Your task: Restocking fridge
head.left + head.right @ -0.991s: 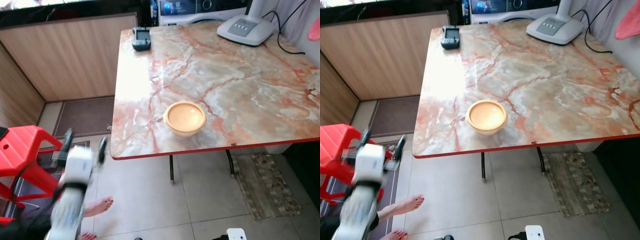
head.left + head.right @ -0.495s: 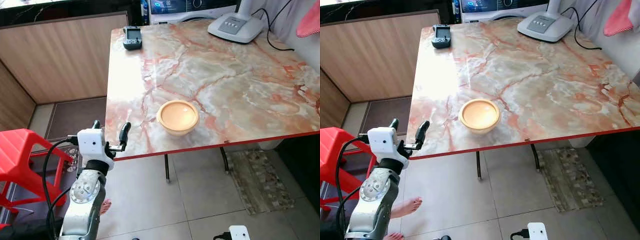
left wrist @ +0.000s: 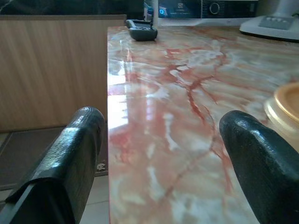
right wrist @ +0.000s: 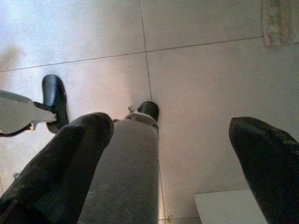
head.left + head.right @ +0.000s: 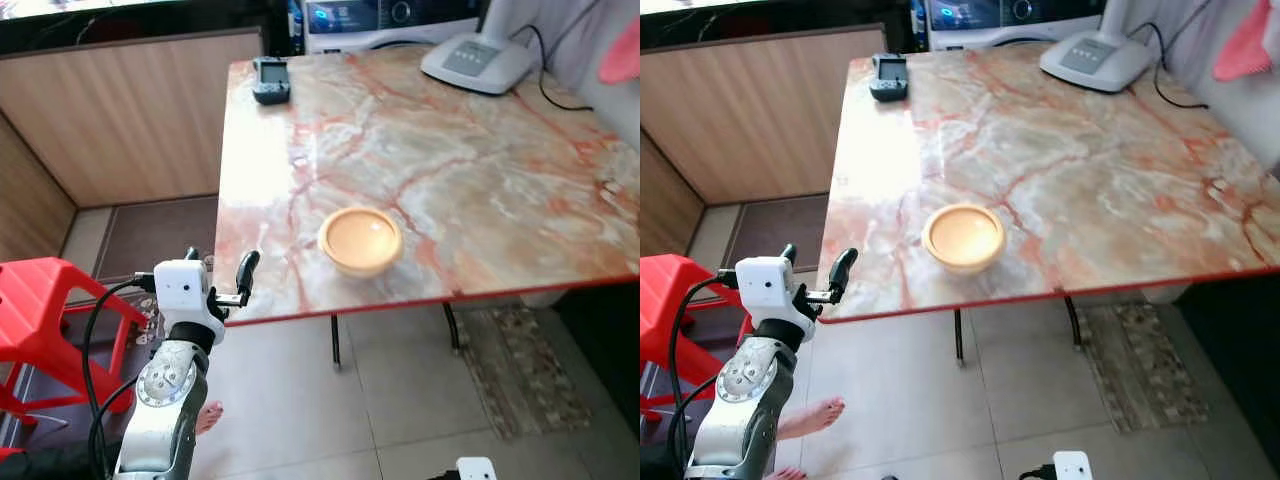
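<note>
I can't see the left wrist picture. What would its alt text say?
Two open black fingers of the left gripper frame the near corner of a shiny marble table. A tan bowl sits beside one finger, with a dark handheld device at the far edge.

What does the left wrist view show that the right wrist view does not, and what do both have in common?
Left wrist view: the marble table, a dark handheld device at its far end, the rim of the yellow bowl, a white appliance base and a wooden wall panel.

Right wrist view: the tiled floor, the robot's grey leg and black foot, and a rug corner.

Both: two black fingers spread apart, so the left gripper and right gripper are open and hold nothing.
</note>
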Controlling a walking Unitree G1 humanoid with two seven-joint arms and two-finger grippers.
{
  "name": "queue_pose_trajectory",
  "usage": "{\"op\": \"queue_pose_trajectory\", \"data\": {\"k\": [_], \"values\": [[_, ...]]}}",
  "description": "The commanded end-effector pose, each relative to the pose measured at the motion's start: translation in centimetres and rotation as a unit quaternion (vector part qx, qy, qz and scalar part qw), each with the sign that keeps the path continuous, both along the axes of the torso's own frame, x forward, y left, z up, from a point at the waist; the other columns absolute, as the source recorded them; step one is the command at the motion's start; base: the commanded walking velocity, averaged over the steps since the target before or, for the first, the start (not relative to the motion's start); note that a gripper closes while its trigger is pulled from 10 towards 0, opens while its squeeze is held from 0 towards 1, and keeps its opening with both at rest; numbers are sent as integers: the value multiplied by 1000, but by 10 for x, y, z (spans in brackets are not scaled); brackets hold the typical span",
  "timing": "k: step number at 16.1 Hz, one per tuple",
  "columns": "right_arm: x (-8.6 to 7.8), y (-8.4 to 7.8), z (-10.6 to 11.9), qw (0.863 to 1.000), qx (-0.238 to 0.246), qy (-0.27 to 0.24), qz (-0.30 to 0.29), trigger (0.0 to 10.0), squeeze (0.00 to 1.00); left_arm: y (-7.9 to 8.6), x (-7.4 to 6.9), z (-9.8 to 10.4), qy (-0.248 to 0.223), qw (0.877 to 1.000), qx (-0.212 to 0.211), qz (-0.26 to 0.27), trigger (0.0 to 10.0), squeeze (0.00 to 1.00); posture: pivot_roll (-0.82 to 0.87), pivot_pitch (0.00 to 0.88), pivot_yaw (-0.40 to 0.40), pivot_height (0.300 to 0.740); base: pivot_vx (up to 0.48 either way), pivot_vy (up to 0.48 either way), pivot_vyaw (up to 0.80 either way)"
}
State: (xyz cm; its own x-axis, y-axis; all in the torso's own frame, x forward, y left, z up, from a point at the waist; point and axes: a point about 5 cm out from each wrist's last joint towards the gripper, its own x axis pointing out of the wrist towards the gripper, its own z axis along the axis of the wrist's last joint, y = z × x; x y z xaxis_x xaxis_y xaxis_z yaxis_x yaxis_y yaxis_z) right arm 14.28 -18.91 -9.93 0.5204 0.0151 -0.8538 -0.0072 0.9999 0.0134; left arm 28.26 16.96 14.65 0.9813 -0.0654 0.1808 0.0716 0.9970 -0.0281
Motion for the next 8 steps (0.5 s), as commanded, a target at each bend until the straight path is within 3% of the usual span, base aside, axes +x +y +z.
{"op": "queue_pose_trajectory", "data": {"k": [1,8], "values": [[-7,8,-4,1000,3,12,4,10000,0,0,-2,3,-1,1000,1,-5,10000,0,98,151,1,740,412,0,0],[-10,20,-6,1000,6,17,16,10000,0,-6,2,17,-25,999,15,-24,10000,0,102,143,8,740,418,0,0]]}}
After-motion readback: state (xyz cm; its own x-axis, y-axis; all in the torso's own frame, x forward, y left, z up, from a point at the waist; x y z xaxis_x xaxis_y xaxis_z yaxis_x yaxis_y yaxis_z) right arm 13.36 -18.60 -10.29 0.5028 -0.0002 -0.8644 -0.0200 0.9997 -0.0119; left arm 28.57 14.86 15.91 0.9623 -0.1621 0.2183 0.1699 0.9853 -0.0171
